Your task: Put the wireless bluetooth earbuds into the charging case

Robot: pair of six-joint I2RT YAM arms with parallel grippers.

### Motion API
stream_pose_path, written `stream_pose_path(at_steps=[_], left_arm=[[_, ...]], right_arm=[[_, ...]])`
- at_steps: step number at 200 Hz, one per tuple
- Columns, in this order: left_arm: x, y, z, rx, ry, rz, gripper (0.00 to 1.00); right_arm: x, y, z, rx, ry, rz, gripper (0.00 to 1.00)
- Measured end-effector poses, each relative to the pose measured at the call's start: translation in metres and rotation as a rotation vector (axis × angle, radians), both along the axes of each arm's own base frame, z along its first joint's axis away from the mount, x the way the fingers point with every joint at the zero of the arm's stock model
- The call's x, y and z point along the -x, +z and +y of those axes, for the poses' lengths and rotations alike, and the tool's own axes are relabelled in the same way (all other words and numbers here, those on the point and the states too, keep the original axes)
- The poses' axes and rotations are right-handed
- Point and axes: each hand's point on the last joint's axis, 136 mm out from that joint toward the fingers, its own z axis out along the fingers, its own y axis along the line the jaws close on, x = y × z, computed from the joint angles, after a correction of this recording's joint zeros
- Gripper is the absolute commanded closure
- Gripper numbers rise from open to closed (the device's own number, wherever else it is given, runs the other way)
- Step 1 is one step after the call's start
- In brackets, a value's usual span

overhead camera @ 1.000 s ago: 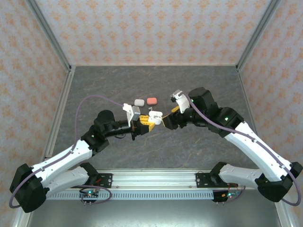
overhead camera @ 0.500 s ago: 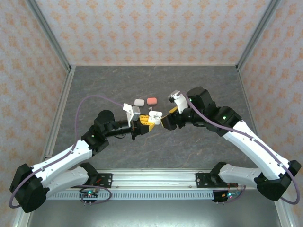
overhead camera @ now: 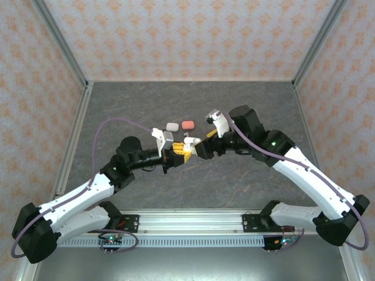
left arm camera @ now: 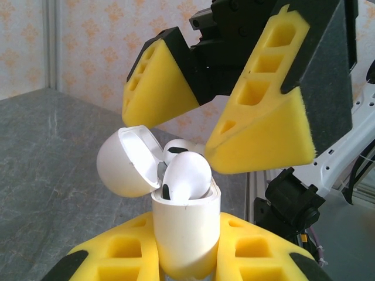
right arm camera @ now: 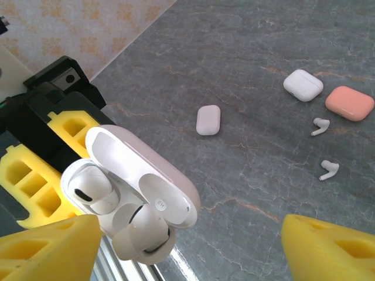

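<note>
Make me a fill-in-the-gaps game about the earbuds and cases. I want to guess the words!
1. The left end effector grips a white case whose lid is flipped ____.
2. Inside that case sit ____ earbuds.
3. The closed cases lying on the table number ____.

Missing words: open; two; three.
</note>
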Motion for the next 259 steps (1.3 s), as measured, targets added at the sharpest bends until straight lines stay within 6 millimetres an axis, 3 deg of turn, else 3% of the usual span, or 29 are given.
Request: stream_pose_path(at_steps=[37, 81, 158, 259], left_arm=[[0.001, 0.001, 0.001, 0.002, 0.000, -0.003, 1.00], [0.002, -0.002, 0.002, 0.000, 0.000, -0.001, 1.00], [0.002, -0.002, 0.002, 0.000, 0.000, 0.000, 1.00], [0.002, -0.002, 0.002, 0.000, 0.000, 0.000, 1.00]], right_arm=[[0.001, 0.012, -0.004, -0.031, -0.013, -0.025, 0.12], [0.002, 0.031, -0.023, -0.061, -0.076, -0.089, 0.24], [-0.004, -0.001, -0.019, 0.004, -0.078, -0.019, 0.26], [-0.001, -0.005, -0.010, -0.012, -0.041, 0.019, 0.26]])
